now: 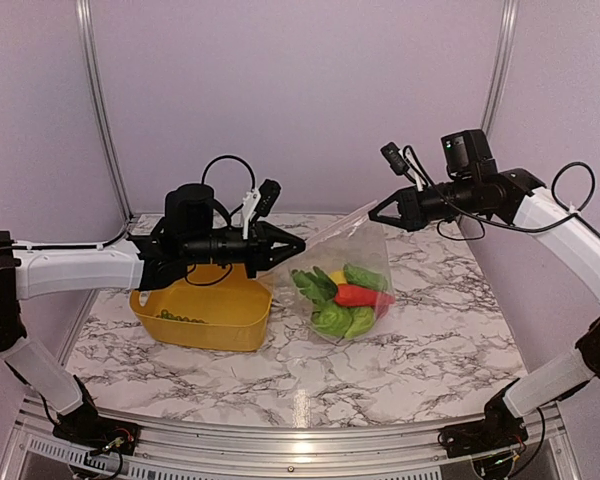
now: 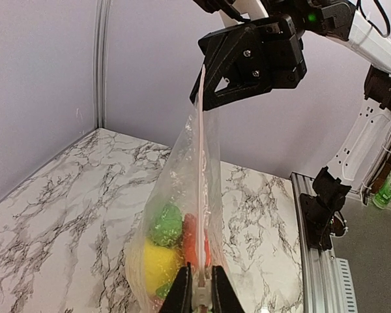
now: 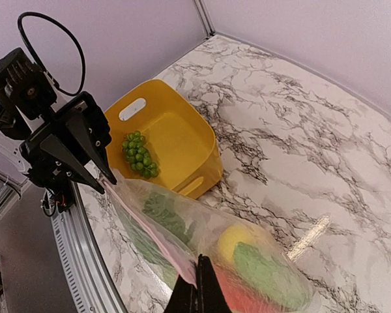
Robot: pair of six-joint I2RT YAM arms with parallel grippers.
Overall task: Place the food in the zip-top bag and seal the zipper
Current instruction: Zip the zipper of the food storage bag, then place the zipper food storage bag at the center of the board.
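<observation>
The clear zip-top bag [image 1: 355, 270] hangs above the table, stretched between both grippers. Inside lie green leafy pieces [image 1: 332, 318], a red pepper [image 1: 365, 295] and a yellow lemon [image 2: 158, 259]. My left gripper [image 1: 298, 243] is shut on the bag's left mouth corner; in the left wrist view [image 2: 201, 293] its fingers pinch the pinkish zipper [image 2: 201, 163], which runs straight up to the other gripper. My right gripper [image 1: 375, 212] is shut on the right mouth corner and shows in the right wrist view [image 3: 197, 287], pinching the zipper strip [image 3: 150, 231].
A yellow plastic basket [image 1: 205, 315] stands on the marble table at the left, under my left arm, with a bunch of small green grapes [image 3: 139, 155] inside. Purple walls and metal posts close the back and sides.
</observation>
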